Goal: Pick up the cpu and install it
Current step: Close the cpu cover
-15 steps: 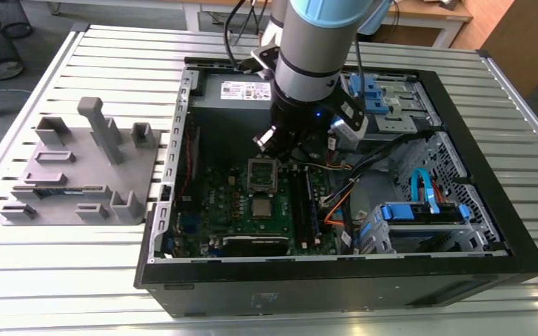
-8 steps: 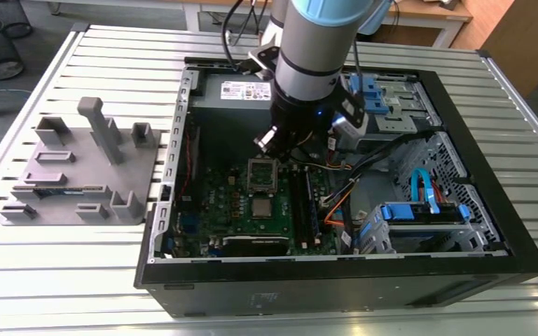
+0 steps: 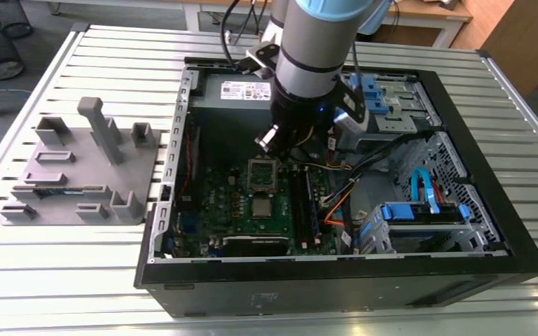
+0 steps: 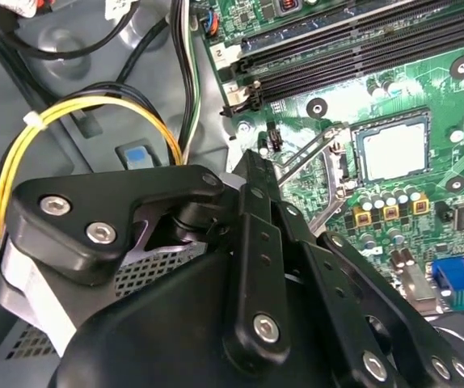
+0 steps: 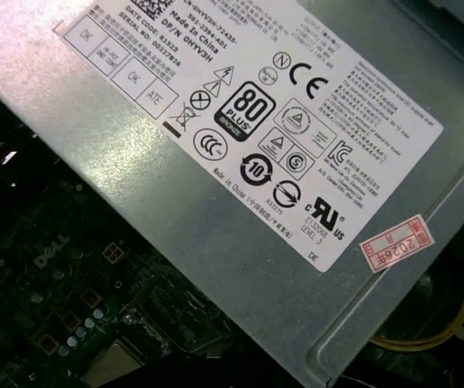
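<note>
- Exterior view, from its left: a grey moulded fixture plate with upright posts and slots (image 3: 73, 175) lies on the silver slatted metal table (image 3: 64, 280), just beside the computer.
- Next is the open black desktop computer case (image 3: 344, 269), lying on its side with a green motherboard (image 3: 236, 220) on its floor.
- A grey metal power supply box with a white label (image 5: 240, 162) sits at the far end of the case and is seen close up in the first wrist view.
- The cpu, a small flat square chip with a shiny silver top (image 3: 263, 207), lies flat in its socket on the motherboard.
- The rectangular silver metal socket frame with a hollow middle (image 3: 263, 175) is hinged open off the chip, on the side nearer the arm.
- The grey robot arm with a light-blue cap (image 3: 311, 56) reaches down into the case.
- Its black gripper (image 4: 254, 166) hangs over the board near the raised frame. In the second wrist view the cpu lies beyond that frame, apart from the gripper.
- From these angles it is not clear how wide the gripper stands.
- A looped yellow cable (image 4: 78, 113) lies beside the gripper.
- Long black memory slots (image 3: 304, 203) run along the cpu's side toward the exterior view's right.
- Farthest right is a metal drive cage with blue tabs (image 3: 423, 213).
</note>
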